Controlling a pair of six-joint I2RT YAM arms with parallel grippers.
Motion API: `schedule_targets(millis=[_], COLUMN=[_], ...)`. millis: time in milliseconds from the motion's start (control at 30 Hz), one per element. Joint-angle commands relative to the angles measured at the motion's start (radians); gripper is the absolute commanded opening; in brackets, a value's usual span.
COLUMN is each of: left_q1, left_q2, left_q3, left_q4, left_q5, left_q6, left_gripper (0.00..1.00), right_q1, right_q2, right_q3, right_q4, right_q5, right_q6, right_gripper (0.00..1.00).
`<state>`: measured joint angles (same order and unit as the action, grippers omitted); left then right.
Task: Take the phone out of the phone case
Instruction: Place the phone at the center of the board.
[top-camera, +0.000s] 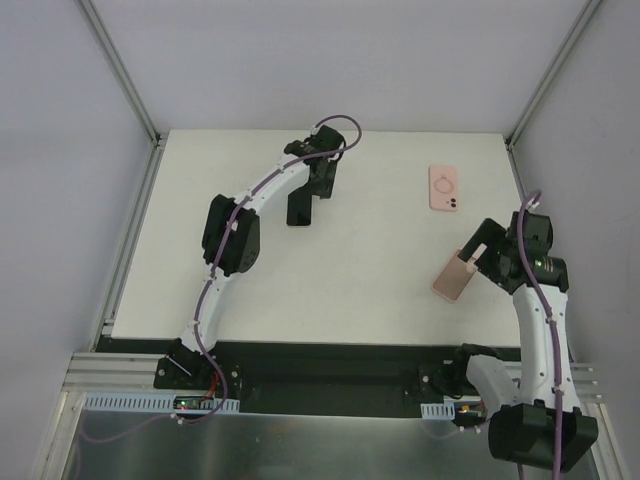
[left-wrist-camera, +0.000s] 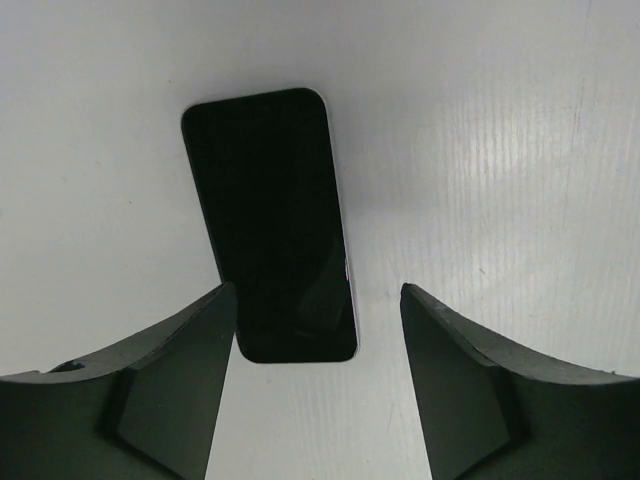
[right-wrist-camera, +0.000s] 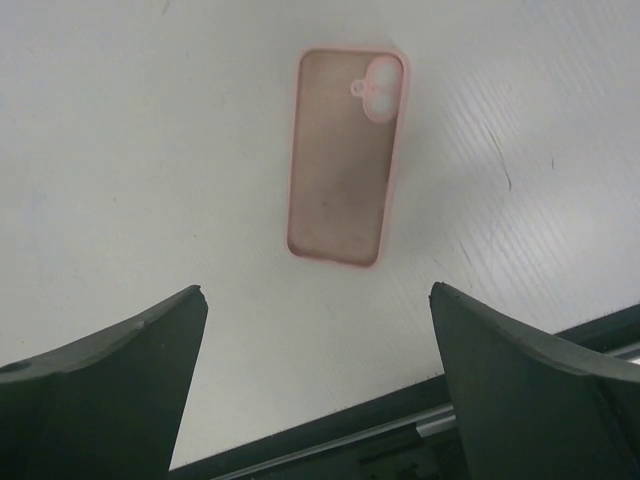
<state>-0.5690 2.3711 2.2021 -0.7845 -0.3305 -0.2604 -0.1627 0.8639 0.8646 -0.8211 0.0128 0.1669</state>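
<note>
The left gripper hangs parted and empty over the phone, which lies bare on the table, while well right of the phone the empty pink phone case lies under the right gripper, wide open and empty-handed, so the two look deliberately separated.

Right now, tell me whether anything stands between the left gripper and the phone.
Nothing visible does. The phone lies flat on the table, its near end between the open fingers of the left gripper, with no other object beside it.
</note>
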Motion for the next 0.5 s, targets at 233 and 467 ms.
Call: schedule_targets(millis=[233, 467], left_q1=[0.012, 0.012], left_q2=[-0.494, -0.772], left_q3=[-0.463, -0.791], left_q4=[0.082, 0.165], left_q5=[0.318, 0.421], left_q6=[-0.125, -0.203], left_gripper=[0.71, 0.77], right_q1=[0.077, 0.08], right_q2=[0.623, 0.877], right_q3=[0.395, 0.575], right_q4=[0.063, 0.191], right_q5=[0.022, -0.033], right_q6=[-0.035, -0.09], right_gripper=[0.96, 0.96])
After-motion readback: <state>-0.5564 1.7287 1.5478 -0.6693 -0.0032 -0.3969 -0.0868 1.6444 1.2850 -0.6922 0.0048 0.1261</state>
